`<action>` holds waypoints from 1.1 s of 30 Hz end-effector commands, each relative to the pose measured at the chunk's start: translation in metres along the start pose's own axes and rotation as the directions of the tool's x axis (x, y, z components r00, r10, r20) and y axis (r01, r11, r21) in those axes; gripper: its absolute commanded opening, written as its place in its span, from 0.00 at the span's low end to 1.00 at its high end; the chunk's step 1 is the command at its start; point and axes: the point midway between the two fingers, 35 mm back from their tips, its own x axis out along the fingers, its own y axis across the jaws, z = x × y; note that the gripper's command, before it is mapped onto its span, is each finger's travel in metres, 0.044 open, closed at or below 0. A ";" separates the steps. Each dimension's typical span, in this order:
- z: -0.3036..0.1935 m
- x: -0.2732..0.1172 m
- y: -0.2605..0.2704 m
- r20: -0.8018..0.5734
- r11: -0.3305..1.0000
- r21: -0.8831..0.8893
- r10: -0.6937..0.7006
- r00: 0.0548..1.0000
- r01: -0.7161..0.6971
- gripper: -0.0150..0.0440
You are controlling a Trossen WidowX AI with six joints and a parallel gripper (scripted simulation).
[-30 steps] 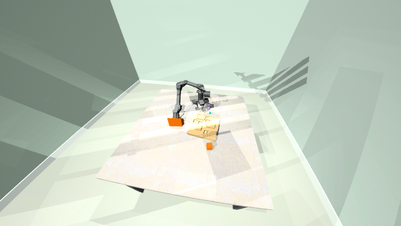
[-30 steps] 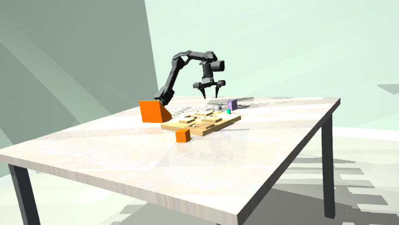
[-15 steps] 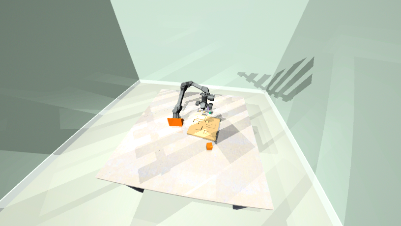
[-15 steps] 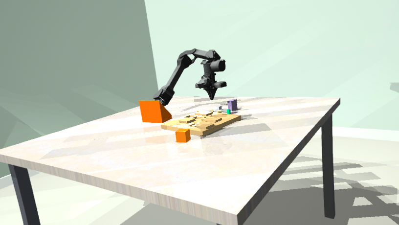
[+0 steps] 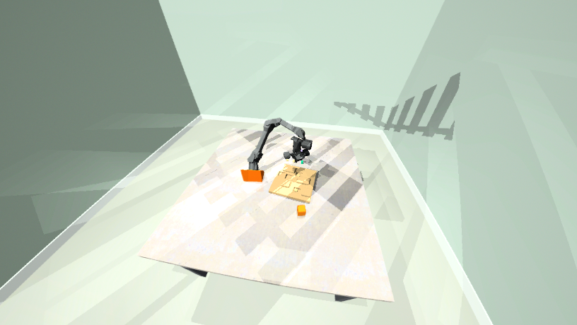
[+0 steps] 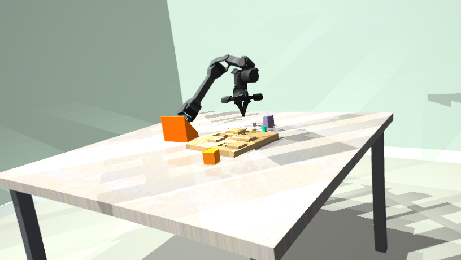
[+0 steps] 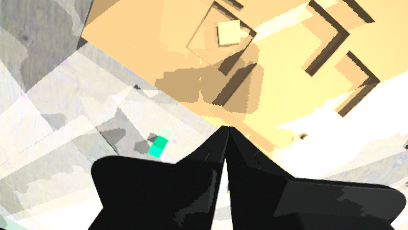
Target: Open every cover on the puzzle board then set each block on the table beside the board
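My gripper [image 5: 298, 161] [image 6: 243, 115] [image 7: 227, 132] is shut and empty, with its tips together above the board's far edge. The wooden puzzle board [image 5: 278, 193] [image 6: 196, 146] [image 7: 120, 30] lies flat, with several raised pale covers and dark recesses. A small pale square piece [image 7: 229, 33] sits on it inside a square outline. Whether each cover is fully open I cannot tell. Beyond the board on the table are a green block [image 5: 302, 162] [image 6: 264, 129] [image 7: 158, 146], a purple block [image 6: 268, 121] and a small grey block [image 6: 253, 124]. An orange cube [image 5: 301, 210] [image 6: 211, 157] rests off the near edge.
An orange wedge [image 5: 252, 176] [image 6: 175, 129] stands left of the board, by the arm's base. The table [image 5: 226, 241] [image 6: 161, 181] reaches well past the board towards the cameras. Window-like shadows cross the table and board.
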 end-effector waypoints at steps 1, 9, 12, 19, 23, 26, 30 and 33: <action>0.021 -0.002 0.001 0.008 0.976 -0.219 0.001 1.000 0.000 0.25; 0.065 0.000 -0.002 0.004 0.732 -0.681 -0.001 1.000 0.004 0.25; 0.082 0.001 -0.004 0.002 0.583 -0.812 -0.002 1.000 0.003 0.25; 0.122 0.005 -0.015 -0.007 0.119 -0.993 -0.003 1.000 -0.007 0.25; 0.144 0.009 -0.024 -0.015 -0.173 -0.985 -0.002 1.000 -0.015 0.25; 0.160 0.012 -0.031 -0.021 -0.384 -0.923 -0.001 1.000 -0.019 0.25; 0.181 0.017 -0.042 -0.029 -0.635 -0.773 0.001 1.000 -0.022 0.25; 0.193 0.020 -0.049 -0.035 -0.757 -0.653 0.002 0.999 -0.021 0.25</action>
